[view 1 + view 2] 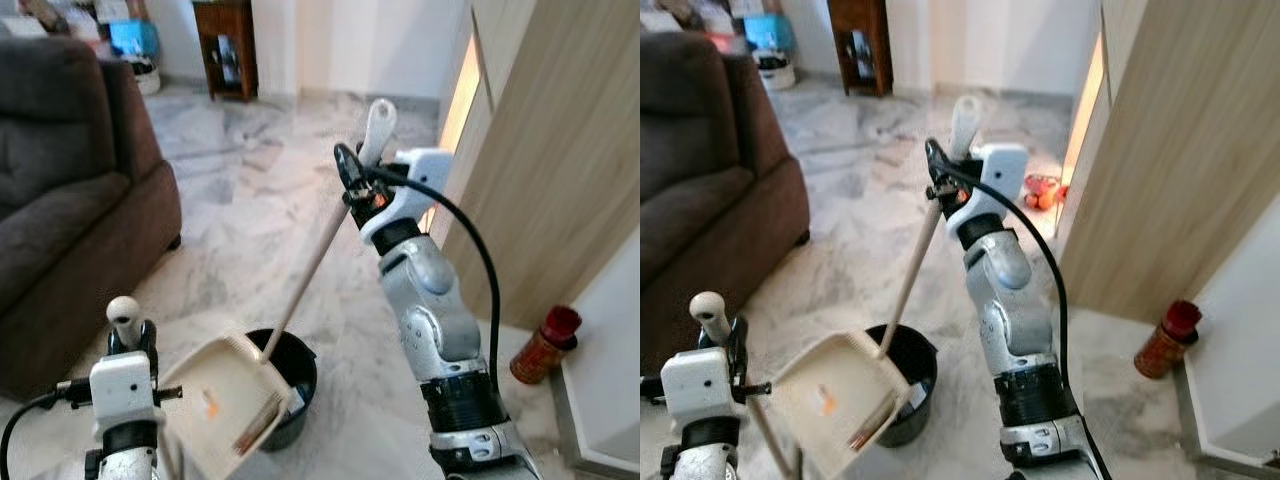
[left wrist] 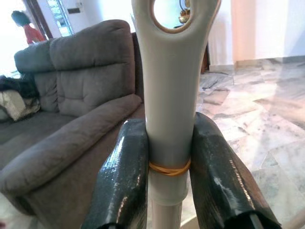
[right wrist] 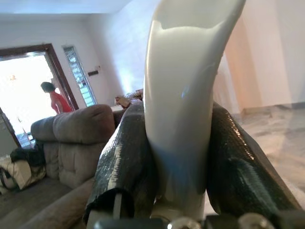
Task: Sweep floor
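Your right gripper is clamped tight on the dustpan handle, which slants down to the pan. Your left gripper is squeezing the broom handle, with the pan tipped over the black bucket on the marble floor, right by the brown sofa.

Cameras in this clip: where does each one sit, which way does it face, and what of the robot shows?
Left eye view: on the head, looking forward and down at the dustpan over the black bin; both arms show.
Right eye view: the head camera's other eye, same scene, with a red bottle by the wall.
Left wrist view: looks along the left gripper, shut on the broom handle, toward the sofa.
Right wrist view: looks along the right gripper, shut on the dustpan handle.
Both wrist views share the sofa and a person in red.
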Available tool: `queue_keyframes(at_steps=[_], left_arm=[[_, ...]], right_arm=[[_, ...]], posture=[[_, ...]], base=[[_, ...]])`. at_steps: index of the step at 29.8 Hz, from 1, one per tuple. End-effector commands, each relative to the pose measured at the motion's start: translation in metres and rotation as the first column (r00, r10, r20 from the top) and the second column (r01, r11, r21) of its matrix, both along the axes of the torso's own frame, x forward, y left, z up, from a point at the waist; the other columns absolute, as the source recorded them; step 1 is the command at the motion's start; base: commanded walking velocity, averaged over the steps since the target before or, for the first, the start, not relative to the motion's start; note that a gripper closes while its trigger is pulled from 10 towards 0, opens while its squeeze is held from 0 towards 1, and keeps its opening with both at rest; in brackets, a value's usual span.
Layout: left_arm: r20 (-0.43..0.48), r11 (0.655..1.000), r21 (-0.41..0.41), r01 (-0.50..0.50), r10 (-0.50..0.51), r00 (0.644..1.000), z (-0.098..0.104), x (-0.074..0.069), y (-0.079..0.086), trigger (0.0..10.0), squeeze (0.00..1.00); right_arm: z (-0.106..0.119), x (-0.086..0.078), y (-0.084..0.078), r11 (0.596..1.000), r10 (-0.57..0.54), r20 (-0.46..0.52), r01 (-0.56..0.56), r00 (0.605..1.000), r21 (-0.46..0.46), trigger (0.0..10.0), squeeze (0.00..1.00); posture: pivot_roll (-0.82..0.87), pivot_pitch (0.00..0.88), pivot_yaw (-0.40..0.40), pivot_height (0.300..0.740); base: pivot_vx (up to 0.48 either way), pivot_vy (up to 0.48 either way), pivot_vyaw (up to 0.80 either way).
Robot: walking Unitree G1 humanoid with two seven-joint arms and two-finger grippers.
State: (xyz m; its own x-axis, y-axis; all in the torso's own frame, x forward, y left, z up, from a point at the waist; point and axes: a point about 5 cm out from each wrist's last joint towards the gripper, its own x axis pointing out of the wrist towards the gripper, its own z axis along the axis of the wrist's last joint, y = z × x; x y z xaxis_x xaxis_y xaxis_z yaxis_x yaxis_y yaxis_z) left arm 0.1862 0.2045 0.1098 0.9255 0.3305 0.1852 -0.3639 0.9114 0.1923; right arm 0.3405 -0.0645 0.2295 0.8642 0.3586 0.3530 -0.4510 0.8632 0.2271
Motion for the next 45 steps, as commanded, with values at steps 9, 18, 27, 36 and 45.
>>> queue_keyframes(at_steps=[9, 18, 27, 36, 45], left_arm=[[0.047, 1.0, 0.012, 0.008, -0.009, 0.999, 0.009, 0.001, -0.003, 10.0, 0.0], [0.055, 1.0, 0.013, 0.006, -0.006, 0.998, 0.009, 0.001, -0.003, 10.0, 0.0], [0.055, 1.0, 0.01, 0.021, -0.021, 0.998, 0.009, 0.001, -0.005, 10.0, 0.0], [0.057, 1.0, 0.011, 0.025, -0.025, 0.998, 0.01, 0.002, -0.005, 10.0, 0.0], [0.059, 1.0, 0.013, 0.025, -0.026, 0.998, 0.01, 0.002, -0.006, 10.0, 0.0]], right_arm=[[0.017, -0.005, 0.0, 1.0, 0.012, 0.067, -0.013, 0.998, 0.026, 10.0, 0.0], [0.016, -0.007, 0.003, 0.999, 0.035, 0.064, -0.037, 0.997, 0.024, 10.0, 0.0], [0.017, -0.016, 0.015, 0.997, 0.075, 0.104, -0.073, 0.992, -0.015, 10.0, 0.0], [0.021, -0.026, 0.029, 0.992, 0.122, 0.171, -0.114, 0.978, -0.057, 10.0, 0.0], [0.029, -0.044, 0.051, 0.985, 0.169, 0.277, -0.151, 0.946, -0.085, 10.0, 0.0]], posture=[[0.01, 0.0, 0.045, 0.74], [0.0, 0.0, 0.044, 0.74], [0.0, 0.0, 0.046, 0.74], [0.0, 0.0, 0.048, 0.74], [0.01, 0.0, 0.045, 0.74]], base=[[0.38, 0.0, 0.0], [0.292, 0.0, 0.0], [0.0, 0.0, 0.0], [0.0, 0.0, 0.0], [0.0, 0.0, 0.0]])
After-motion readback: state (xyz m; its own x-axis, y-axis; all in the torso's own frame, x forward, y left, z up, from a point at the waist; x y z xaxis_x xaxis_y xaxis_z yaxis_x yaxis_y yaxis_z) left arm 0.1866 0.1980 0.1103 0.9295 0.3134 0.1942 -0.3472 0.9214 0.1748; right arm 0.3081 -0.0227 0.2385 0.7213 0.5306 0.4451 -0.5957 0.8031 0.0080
